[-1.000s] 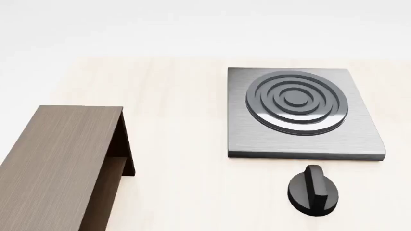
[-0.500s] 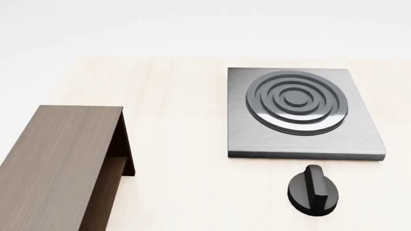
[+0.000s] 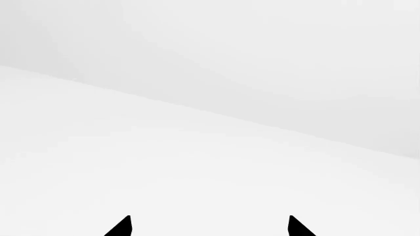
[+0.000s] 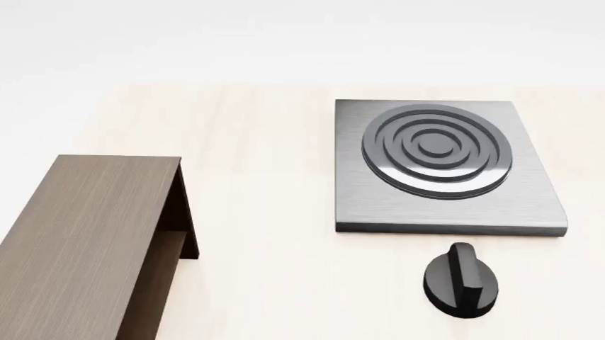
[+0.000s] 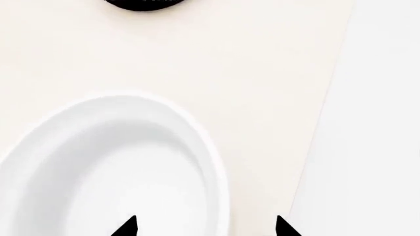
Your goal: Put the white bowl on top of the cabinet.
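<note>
My right hand (image 5: 205, 227) sits spread and empty right over the white bowl (image 5: 111, 172); the cabinet (image 4: 85, 234) lies leftward (left hand (image 3: 210, 227) also released)

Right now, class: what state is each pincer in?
Left pincer: open, holding nothing.
Right pincer: open, holding nothing, over the white bowl's rim.

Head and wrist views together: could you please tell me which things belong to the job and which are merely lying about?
Job: glossy white deep bowl; dark brown wood-grain cabinet.
Lying about: square grey stove plate with black rings; round black knob.
</note>
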You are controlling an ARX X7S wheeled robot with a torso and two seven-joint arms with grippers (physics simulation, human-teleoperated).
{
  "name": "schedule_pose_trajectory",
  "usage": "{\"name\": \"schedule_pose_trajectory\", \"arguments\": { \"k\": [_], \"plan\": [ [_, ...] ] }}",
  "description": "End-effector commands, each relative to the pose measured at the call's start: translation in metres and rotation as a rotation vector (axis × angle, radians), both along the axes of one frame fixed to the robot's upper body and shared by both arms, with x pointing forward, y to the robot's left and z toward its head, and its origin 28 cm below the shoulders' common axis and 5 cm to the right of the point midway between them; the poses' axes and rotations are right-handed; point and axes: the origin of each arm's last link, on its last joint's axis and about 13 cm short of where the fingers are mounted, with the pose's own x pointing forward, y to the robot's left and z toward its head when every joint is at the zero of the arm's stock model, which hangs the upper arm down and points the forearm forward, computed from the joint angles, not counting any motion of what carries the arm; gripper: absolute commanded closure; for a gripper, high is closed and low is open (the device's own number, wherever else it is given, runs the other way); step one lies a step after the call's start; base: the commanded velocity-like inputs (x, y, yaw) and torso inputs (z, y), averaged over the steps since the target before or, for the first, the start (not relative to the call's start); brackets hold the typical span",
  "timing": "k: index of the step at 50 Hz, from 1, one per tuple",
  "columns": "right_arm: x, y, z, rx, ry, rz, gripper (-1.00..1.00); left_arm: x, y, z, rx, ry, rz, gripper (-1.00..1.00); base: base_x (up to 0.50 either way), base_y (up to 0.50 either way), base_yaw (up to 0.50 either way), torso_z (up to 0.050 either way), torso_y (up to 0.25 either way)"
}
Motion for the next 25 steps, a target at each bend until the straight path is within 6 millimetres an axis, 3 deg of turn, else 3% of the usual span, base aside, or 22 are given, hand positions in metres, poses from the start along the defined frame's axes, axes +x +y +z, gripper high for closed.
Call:
{"name": "schedule_pose_trajectory", "arguments": {
  "k": [1,19,20,25],
  "plan": [
    [0.002,-0.005,-0.015,0.028,0.022,-0.009,-1.0,0.0,0.0,0.0,0.002,0.002,0.0,-1.0,0.0,0.0,0.0,0.0,0.0],
    [0.007,-0.004,-0.029,0.059,0.036,0.02,-1.0,0.0,0.0,0.0,0.002,0.002,-0.001,-1.0,0.0,0.0,0.0,0.0,0.0],
    [0.007,-0.004,-0.029,0.053,0.039,0.024,1.0,0.0,0.0,0.0,0.002,0.002,-0.001,-1.0,0.0,0.0,0.0,0.0,0.0],
    [0.006,-0.004,-0.029,0.055,0.032,0.022,1.0,0.0,0.0,0.0,0.002,0.003,0.0,-1.0,0.0,0.0,0.0,-0.003,0.0]
  ]
}}
